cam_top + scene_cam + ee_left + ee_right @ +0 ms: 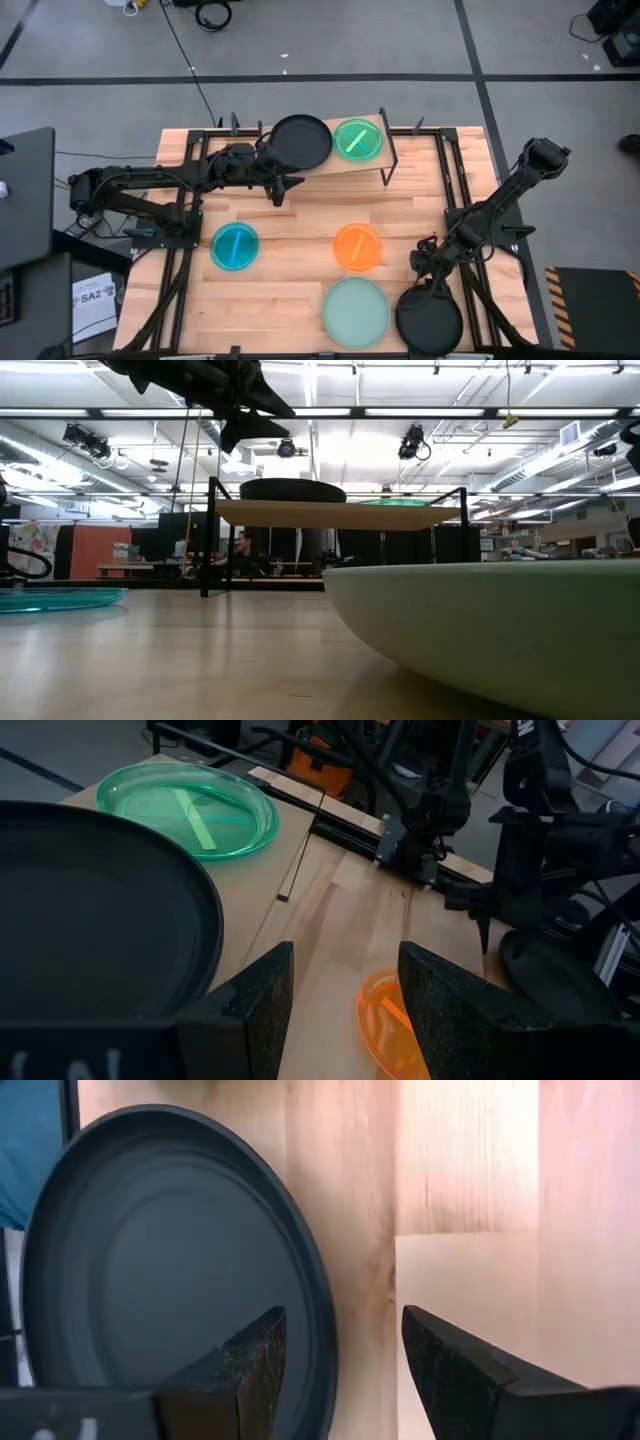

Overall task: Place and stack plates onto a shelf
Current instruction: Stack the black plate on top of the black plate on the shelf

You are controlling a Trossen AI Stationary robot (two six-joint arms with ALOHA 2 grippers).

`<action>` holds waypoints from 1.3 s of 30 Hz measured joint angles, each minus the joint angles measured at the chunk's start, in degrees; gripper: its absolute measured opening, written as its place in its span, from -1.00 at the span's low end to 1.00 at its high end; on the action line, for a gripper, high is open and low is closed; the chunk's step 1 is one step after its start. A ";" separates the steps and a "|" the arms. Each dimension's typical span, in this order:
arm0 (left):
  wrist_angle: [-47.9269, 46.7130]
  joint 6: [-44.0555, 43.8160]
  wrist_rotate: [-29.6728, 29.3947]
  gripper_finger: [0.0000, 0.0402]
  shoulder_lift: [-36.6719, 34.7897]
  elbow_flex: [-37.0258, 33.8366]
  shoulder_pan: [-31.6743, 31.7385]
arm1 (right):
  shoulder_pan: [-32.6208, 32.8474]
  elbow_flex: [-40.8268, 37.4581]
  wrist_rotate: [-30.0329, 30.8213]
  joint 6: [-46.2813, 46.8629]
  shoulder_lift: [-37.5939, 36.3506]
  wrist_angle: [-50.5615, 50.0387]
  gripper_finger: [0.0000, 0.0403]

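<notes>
My left pincer (pixel 283 187) hangs over the desk (pixel 300 225) just in front of the shelf (pixel 340 165), fingers apart and empty. On the shelf a black plate (pixel 301 142) lies beside a green plate (pixel 357 139). My right pincer (pixel 425 268), fingers apart, hovers at the rim of another black plate (pixel 429 320) by the mint plate (pixel 355 311).

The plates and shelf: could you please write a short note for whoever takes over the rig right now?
Left gripper: open, empty, just in front of the shelf.
Right gripper: open, beside the black plate at the table's near right edge.
Done: a black plate and a green plate sit side by side on the shelf.
Left on the table: blue plate, orange plate, mint plate and that black plate.
</notes>
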 joint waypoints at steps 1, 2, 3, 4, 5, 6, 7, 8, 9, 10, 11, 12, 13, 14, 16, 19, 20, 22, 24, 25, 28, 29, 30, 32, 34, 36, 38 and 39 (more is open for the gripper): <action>0.01 0.00 0.00 -0.07 0.00 0.00 0.00 | 0.00 -0.60 -0.05 0.57 0.00 0.90 0.02; 0.01 0.00 0.00 -0.07 0.00 0.00 0.00 | 0.00 -1.17 -0.08 1.23 0.00 1.62 0.02; 0.01 0.00 0.00 -0.07 0.00 0.00 0.00 | 0.00 -1.60 -0.09 1.95 0.00 1.95 0.02; 0.01 0.00 0.00 -0.07 0.00 0.00 0.00 | 0.00 -1.92 -0.12 2.56 0.00 2.08 0.02; 0.00 0.00 0.00 -0.07 0.00 0.00 0.00 | 0.00 -2.11 -0.12 2.78 0.00 2.03 0.02; 0.01 0.00 0.00 -0.07 0.00 0.00 0.00 | 0.00 -2.21 -0.14 2.79 0.00 2.04 0.02; 0.01 0.00 0.00 -0.07 0.00 0.00 0.00 | 0.00 -2.27 -0.14 2.73 0.00 2.13 0.02; 0.01 0.00 -0.01 -0.07 0.00 0.00 0.00 | 0.00 -2.29 -0.13 2.51 0.00 2.13 0.02; 0.01 0.00 -0.01 -0.07 0.00 0.00 0.00 | 0.00 -2.31 -0.14 2.23 0.00 2.13 0.01; 0.01 0.00 -0.01 -0.07 0.00 0.00 0.00 | 0.00 -2.31 -0.14 1.99 0.00 2.13 0.00; 0.01 0.00 -0.01 -0.07 0.00 0.00 0.00 | 0.00 -2.31 -0.14 1.71 0.00 2.13 -0.01; 0.01 0.00 -0.01 -0.07 0.00 0.00 0.00 | 0.00 -2.31 -0.14 1.54 0.00 2.13 -0.03; 0.01 0.00 -0.02 -0.07 0.00 0.00 0.00 | 0.00 -2.31 -0.14 1.46 0.00 2.13 -0.05; 0.01 0.00 -0.02 -0.07 0.00 0.00 0.00 | 0.00 -2.31 -0.14 1.46 0.00 2.13 -0.08; 0.01 0.00 -0.02 -0.07 0.00 0.00 0.00 | 0.00 -2.31 -0.18 1.44 0.00 2.13 -0.15; 0.01 0.00 -0.02 -0.07 0.00 0.00 0.00 | 0.00 -2.31 -0.20 1.42 0.00 2.13 -0.28; 0.01 0.02 -0.02 -0.07 0.00 0.00 0.00 | 0.00 -2.31 -0.21 1.42 0.00 2.13 -0.32; 0.01 0.02 -0.02 -0.07 0.00 0.00 0.00 | 0.00 -2.31 -0.25 1.46 0.00 2.13 -0.41; 0.01 0.02 -0.02 -0.07 0.00 0.00 0.00 | 0.00 -2.31 -0.25 1.46 0.00 2.12 -0.48; 0.01 0.01 -0.02 -0.07 0.00 0.00 0.00 | 0.00 -2.31 -0.25 1.46 0.00 2.13 -0.52; 0.01 0.02 -0.02 -0.07 0.00 0.00 0.00 | 0.00 -2.31 -0.25 1.40 0.00 2.13 -0.62; 0.01 0.02 -0.02 -0.07 0.00 0.00 0.00 | 0.00 -2.31 -0.25 1.40 0.00 2.13 -0.64; 0.01 0.02 -0.02 -0.07 0.00 0.00 0.00 | 0.00 -2.31 -0.25 1.36 0.00 2.13 -0.67; 0.01 0.02 -0.02 -0.07 0.00 0.00 0.00 | 0.00 -2.31 -0.25 1.32 0.00 2.13 -0.73; 0.01 0.02 -0.02 -0.07 0.00 0.00 0.00 | 0.00 -2.31 -0.25 1.31 0.00 2.13 -0.78; 0.01 0.02 -0.02 -0.07 0.00 0.00 0.00 | 0.00 -2.31 -0.25 1.31 0.00 2.10 -0.82; 0.01 0.02 -0.02 -0.07 0.00 0.00 0.00 | 0.00 -2.33 -0.28 1.28 0.00 1.96 -0.86; 0.03 0.02 -0.02 -0.07 0.00 0.00 0.01 | -0.02 -2.33 -0.39 1.26 0.00 1.95 -0.88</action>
